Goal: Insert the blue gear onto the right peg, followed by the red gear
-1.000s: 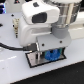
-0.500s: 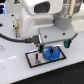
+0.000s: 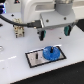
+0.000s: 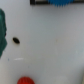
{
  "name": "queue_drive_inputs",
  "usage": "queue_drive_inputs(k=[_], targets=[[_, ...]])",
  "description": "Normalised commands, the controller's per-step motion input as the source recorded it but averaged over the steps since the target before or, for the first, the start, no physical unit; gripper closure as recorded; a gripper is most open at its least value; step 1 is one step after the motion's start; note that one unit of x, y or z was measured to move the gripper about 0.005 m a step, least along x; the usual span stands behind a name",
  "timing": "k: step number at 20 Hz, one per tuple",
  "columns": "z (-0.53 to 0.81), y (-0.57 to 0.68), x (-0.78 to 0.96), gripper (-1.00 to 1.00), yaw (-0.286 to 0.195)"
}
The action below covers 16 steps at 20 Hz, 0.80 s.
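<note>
The blue gear point(image 3: 50, 52) lies flat on the white plate point(image 3: 35, 59), apparently seated over the right peg, whose tip shows through its centre hole, so the first insertion looks done. The pincer point(image 3: 54, 33) hangs above it, released and empty, fingers spread. The red gear point(image 4: 25, 80) sits on the counter point(image 3: 12, 70) apart, the next pickup.

The blue gear point(image 3: 50, 53) lies flat on the white, black-bordered plate, below the green fingertips point(image 3: 42, 35) and apart from them. The red gear point(image 4: 25, 80) shows only as a blurred red patch in the wrist view.
</note>
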Motion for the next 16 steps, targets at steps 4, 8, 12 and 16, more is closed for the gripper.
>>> queue_drive_inputs(k=[4, 8, 12, 16], targets=[[-0.01, 0.17, -0.8, -1.0, 0.0], [-0.04, 0.24, -0.77, -1.0, 0.0], [-0.08, 0.25, -0.7, -1.0, 0.0], [-0.1, 0.35, -0.55, -1.0, 0.0]])
